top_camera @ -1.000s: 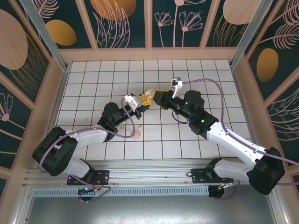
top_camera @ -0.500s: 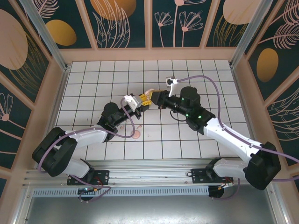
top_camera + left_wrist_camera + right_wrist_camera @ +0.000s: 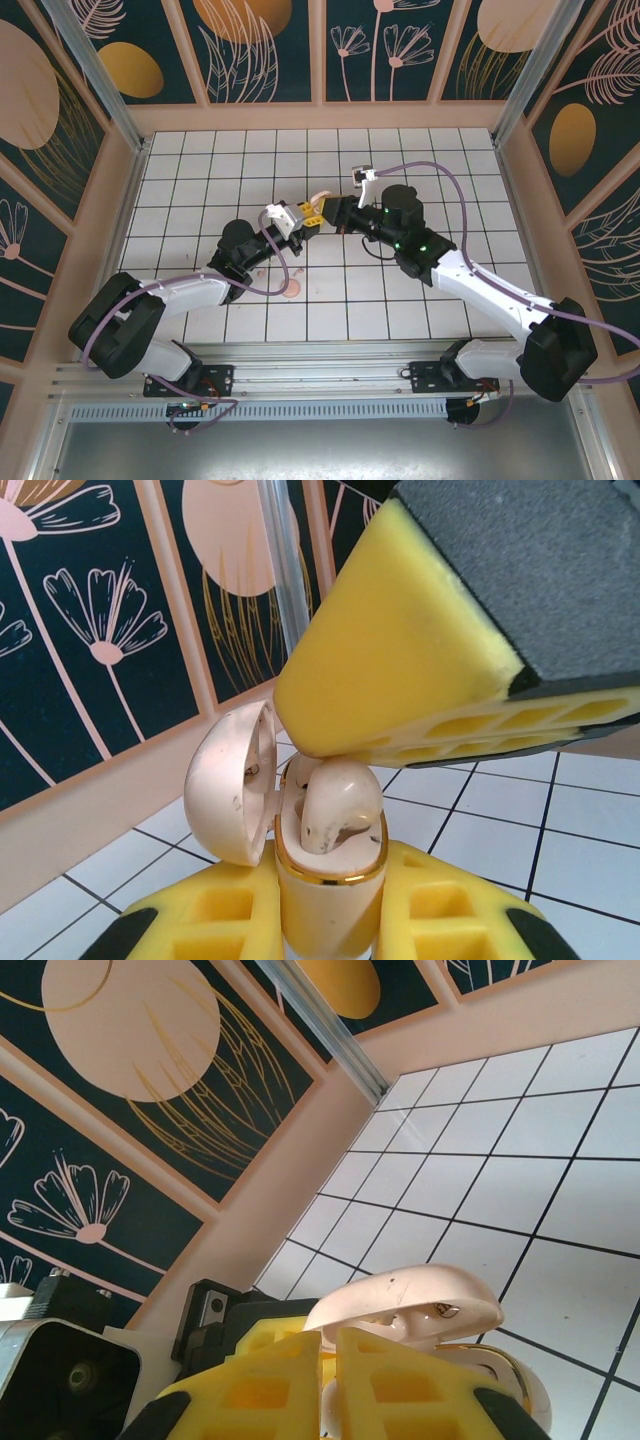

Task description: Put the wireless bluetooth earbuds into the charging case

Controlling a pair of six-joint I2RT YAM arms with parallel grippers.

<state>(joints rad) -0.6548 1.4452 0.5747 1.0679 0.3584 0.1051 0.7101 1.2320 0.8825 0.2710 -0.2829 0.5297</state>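
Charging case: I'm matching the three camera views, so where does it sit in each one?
Top external: the charging case is at centre, between the left hand and the right hand.
Left wrist: bottom centre, clamped in the left hand, lid open to the left.
Right wrist: lower centre-right, just beyond the right hand.
Shared landmark: the white tiled floor.

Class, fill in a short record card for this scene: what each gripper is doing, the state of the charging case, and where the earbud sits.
left gripper: jaws shut on pale pink gold-rimmed charging case, held upright
case lid: hinged open
pale pink earbud: resting in the case's well
right gripper: jaws shut, yellow tip just above the earbud; contact unclear
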